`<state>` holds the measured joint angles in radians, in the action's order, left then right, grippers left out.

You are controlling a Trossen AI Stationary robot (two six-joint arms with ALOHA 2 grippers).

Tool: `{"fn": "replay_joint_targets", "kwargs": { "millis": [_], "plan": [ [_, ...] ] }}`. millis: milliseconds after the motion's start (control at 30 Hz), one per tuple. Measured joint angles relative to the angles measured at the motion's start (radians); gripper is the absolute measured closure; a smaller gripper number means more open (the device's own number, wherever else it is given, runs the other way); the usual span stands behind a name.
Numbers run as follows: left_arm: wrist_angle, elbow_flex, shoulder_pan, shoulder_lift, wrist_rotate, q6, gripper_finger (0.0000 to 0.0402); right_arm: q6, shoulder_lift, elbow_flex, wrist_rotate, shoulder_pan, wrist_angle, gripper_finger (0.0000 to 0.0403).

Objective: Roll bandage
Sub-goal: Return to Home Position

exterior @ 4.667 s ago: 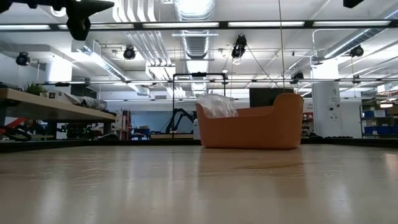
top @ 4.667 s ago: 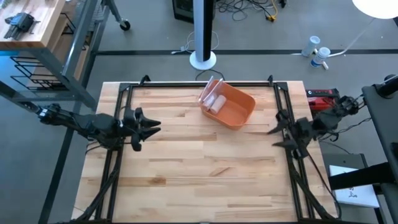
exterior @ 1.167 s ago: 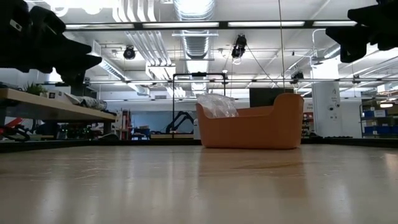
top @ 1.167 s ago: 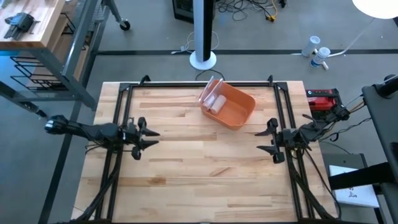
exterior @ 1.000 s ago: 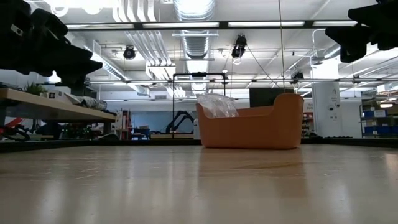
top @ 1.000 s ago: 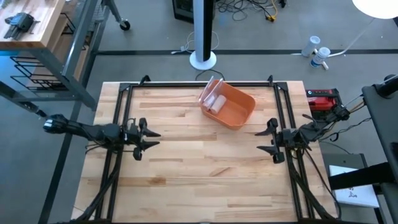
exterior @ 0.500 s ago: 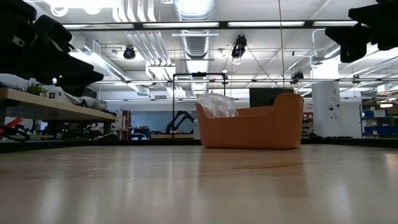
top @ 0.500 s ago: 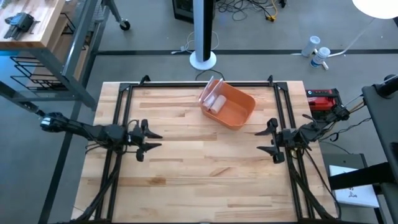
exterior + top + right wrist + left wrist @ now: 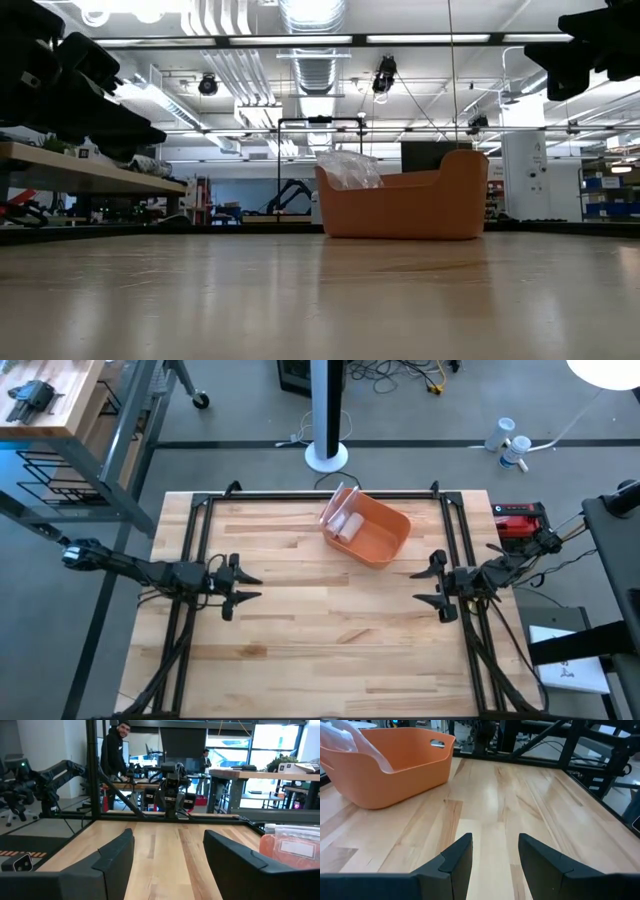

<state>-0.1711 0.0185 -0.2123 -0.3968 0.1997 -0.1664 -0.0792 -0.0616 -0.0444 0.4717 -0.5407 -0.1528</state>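
Note:
The bandage [image 9: 344, 524] shows as pale rolls in clear plastic [image 9: 348, 168], lying in an orange basket [image 9: 372, 532] at the table's far middle. The plastic sticks up over the basket's rim [image 9: 350, 734]. My left gripper [image 9: 245, 588] hovers open at the table's left side, pointing toward the middle, with bare wood between its fingers [image 9: 495, 851]. My right gripper [image 9: 428, 585] hovers open at the right side, facing the left one; nothing is between its fingers [image 9: 167, 845]. The basket [image 9: 289, 849] lies off to one side of it.
A black frame [image 9: 320, 497] runs along the table's far, left and right edges. Bare wood [image 9: 330, 630] lies between the two grippers and toward the near edge. A person [image 9: 114, 751] stands in the room beyond the table's left side.
My left gripper has tipped a little downward and sunk a long way, staying at the table's left side with its fingers equally far apart.

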Motion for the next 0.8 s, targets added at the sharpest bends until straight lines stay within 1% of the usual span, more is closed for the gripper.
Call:
{"fn": "replay_joint_targets", "kwargs": {
  "millis": [300,800],
  "plan": [
    [0.001,0.001,0.000,-0.024,0.000,0.000,0.0251,0.000,0.000,0.000,0.000,0.000,0.000,0.0176],
    [0.001,0.001,0.000,-0.050,0.000,0.000,0.0251,0.000,0.000,0.000,0.000,0.000,0.000,0.0153]
  ]
}}
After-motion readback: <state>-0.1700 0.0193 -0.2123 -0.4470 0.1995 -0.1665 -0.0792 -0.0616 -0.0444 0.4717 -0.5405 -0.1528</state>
